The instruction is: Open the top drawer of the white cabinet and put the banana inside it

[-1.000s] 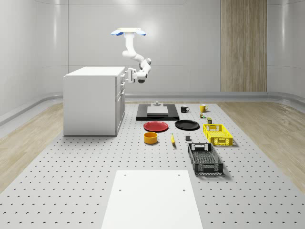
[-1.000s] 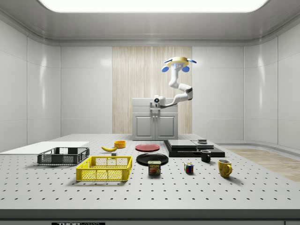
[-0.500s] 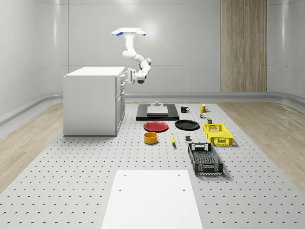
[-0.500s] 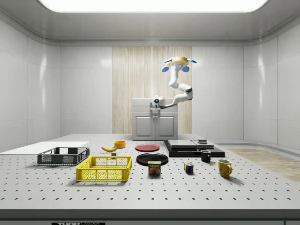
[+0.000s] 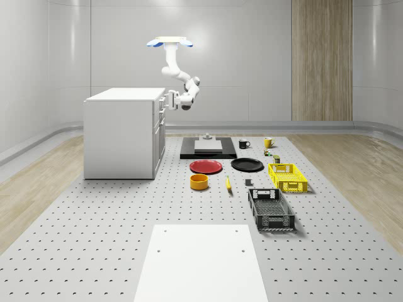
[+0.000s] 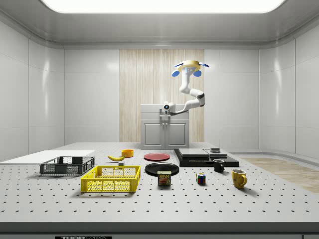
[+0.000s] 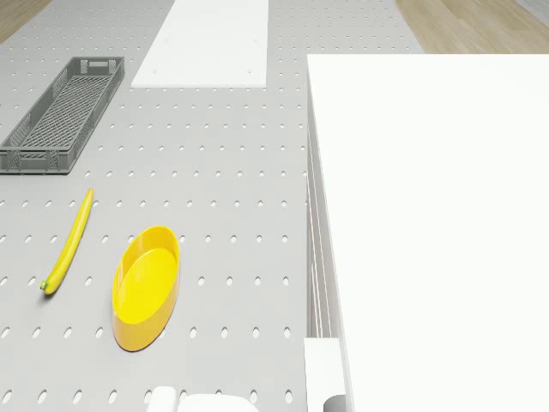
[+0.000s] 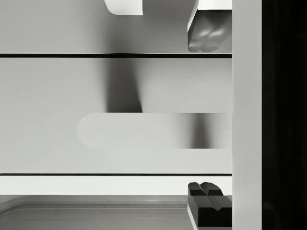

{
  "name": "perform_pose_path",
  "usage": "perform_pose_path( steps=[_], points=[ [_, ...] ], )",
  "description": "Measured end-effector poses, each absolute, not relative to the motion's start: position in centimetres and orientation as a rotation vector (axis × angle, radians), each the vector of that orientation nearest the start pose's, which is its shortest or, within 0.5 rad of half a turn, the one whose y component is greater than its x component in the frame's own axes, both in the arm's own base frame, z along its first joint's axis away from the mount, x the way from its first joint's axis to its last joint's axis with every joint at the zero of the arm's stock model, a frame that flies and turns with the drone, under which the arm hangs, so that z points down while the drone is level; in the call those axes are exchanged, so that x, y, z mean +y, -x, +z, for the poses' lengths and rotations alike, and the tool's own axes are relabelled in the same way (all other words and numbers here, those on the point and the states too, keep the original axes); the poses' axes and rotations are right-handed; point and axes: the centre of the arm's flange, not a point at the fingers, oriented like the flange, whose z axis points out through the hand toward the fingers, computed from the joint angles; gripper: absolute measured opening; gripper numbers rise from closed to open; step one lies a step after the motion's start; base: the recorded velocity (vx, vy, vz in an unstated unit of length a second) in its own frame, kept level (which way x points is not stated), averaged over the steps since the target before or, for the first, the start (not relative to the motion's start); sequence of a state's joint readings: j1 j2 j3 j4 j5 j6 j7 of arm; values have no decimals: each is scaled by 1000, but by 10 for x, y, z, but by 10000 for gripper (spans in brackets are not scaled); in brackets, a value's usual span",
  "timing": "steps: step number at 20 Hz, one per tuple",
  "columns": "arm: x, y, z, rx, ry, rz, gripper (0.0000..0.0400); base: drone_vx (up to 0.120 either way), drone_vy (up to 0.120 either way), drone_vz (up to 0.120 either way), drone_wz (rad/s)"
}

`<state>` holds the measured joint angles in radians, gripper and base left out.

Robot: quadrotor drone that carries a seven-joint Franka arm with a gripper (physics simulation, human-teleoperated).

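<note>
Although a second had passed, nothing had visibly moved — the drone (image 5: 169, 43) hovered just off the white cabinet's (image 5: 121, 133) front, its arm bent down so the gripper (image 5: 169, 100) sat at the top drawer (image 8: 115, 115). Seen from the wrist, its two fingertips (image 8: 206, 37) stood apart on either side of the handle (image 8: 153, 130), not yet clamped. The drawer looked closed. The banana (image 7: 69, 243) lay on the table (image 5: 94, 220) beside the yellow bowl (image 7: 146, 286), well apart from the cabinet. This stillness suggested the grasp was only being lined up — opening remained undone.
</note>
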<state>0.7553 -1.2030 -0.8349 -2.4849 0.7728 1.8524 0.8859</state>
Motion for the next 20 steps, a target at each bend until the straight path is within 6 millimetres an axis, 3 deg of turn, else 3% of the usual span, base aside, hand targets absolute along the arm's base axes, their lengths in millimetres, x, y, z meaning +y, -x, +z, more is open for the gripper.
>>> perform_pose_path(
  steps=[12, 13, 15, 17, 20],
  points=[
    [-71, -307, 601, 613, 1484, 613, 400, 0, 0, 0, 0],
    [-70, -307, 601, 613, 1484, 613, 335, 0, 0, 0, 0],
    [-70, -307, 601, 613, 1484, 613, 244, 0, 0, 0, 0],
    [-70, -307, 601, 613, 1484, 613, 190, 0, 0, 0, 0],
    [-70, -307, 601, 615, 1484, 614, 150, 0, 0, 0, 0]
  ],
)
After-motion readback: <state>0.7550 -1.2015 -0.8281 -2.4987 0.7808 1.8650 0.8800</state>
